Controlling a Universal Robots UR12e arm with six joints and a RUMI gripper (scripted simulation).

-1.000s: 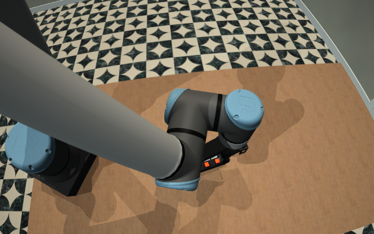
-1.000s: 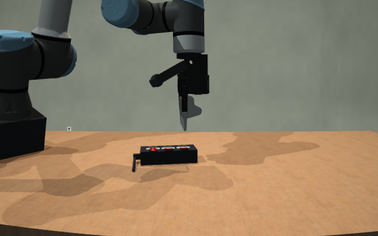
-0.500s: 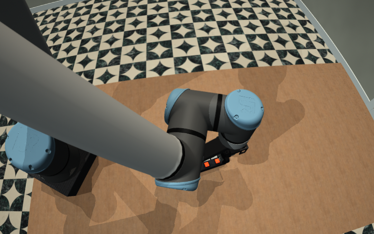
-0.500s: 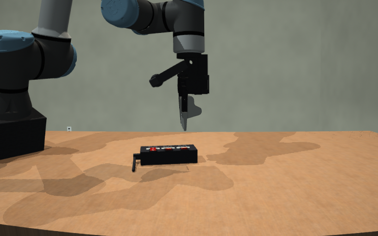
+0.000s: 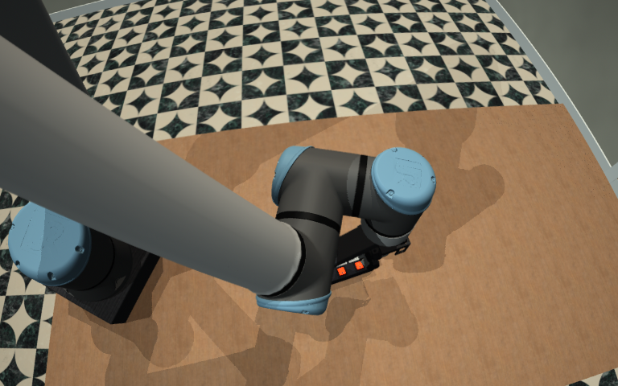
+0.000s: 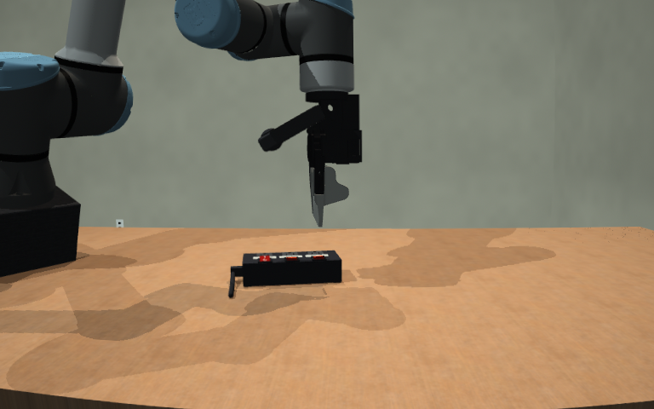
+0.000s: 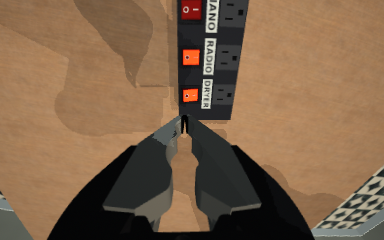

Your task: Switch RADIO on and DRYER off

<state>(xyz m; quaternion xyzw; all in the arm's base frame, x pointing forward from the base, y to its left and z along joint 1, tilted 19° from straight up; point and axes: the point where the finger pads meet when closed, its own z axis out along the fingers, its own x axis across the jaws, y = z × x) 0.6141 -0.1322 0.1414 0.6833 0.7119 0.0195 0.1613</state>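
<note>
A black power strip (image 6: 291, 267) lies flat on the wooden table, switches facing up. In the wrist view (image 7: 212, 57) it shows three rocker switches. The PIANO switch (image 7: 191, 10) is dark red. The RADIO switch (image 7: 190, 57) and the DRYER switch (image 7: 190, 95) glow bright orange. In the top view only two orange switches (image 5: 349, 268) show below the wrist; the rest is hidden by the arm. My gripper (image 6: 318, 222) is shut and empty. It hangs well above the strip's right end. In the wrist view my fingertips sit just past the DRYER end.
The robot base (image 6: 33, 231) stands at the table's left. A short black cord stub (image 6: 232, 283) sticks out of the strip's left end. A checkered floor (image 5: 296, 54) lies beyond the table's far edge.
</note>
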